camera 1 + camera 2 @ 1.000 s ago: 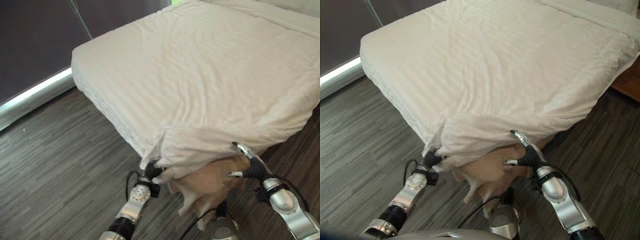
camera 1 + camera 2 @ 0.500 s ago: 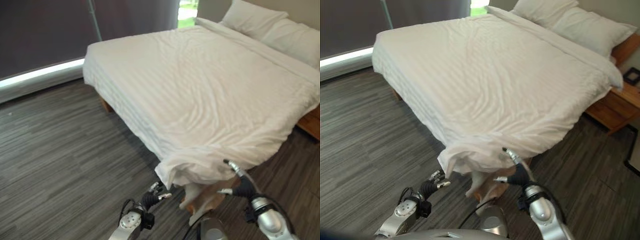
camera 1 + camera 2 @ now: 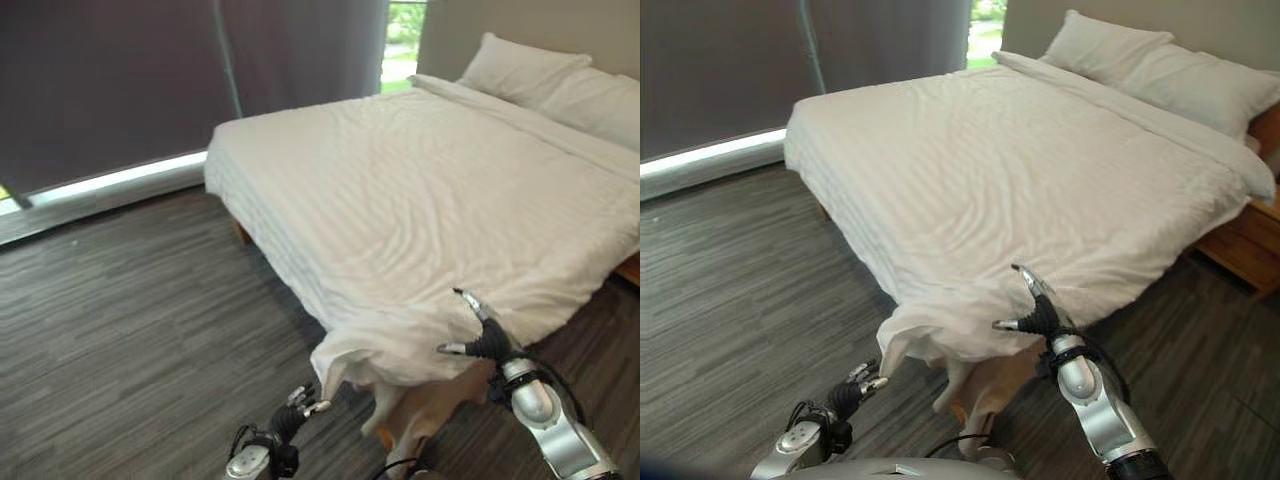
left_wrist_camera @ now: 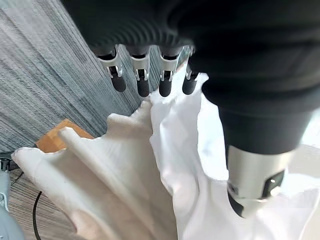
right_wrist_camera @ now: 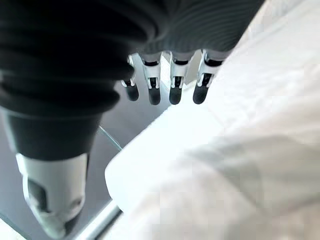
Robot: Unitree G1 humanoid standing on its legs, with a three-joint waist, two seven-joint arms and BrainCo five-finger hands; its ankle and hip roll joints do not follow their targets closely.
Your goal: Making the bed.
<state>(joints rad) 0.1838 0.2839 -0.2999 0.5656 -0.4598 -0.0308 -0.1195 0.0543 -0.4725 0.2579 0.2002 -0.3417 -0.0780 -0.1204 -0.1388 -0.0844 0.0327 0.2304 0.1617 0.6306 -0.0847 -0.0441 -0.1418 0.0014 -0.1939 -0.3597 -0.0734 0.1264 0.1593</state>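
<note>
A white duvet [image 3: 430,190] covers the bed, and its near corner [image 3: 365,355] hangs down in loose folds over the bed's end. My left hand [image 3: 292,412] is low at the bed's foot, open and a little apart from the hanging corner [image 4: 165,165]. My right hand [image 3: 482,338] is open too, its straight fingers [image 5: 172,87] in the air above the duvet's edge [image 5: 235,150] just right of that corner. Neither hand holds cloth.
Two white pillows [image 3: 545,75] lie at the bed's head. A tan wooden bed frame corner [image 3: 430,415] shows under the hanging cloth. A wooden nightstand [image 3: 1245,240] stands at the right. Dark blinds [image 3: 120,80] line the far wall above the grey plank floor [image 3: 130,300].
The camera has pulled back and up, showing the whole bed. My left hand has come off the duvet corner and dropped lower. My right hand stays at the duvet's edge.
</note>
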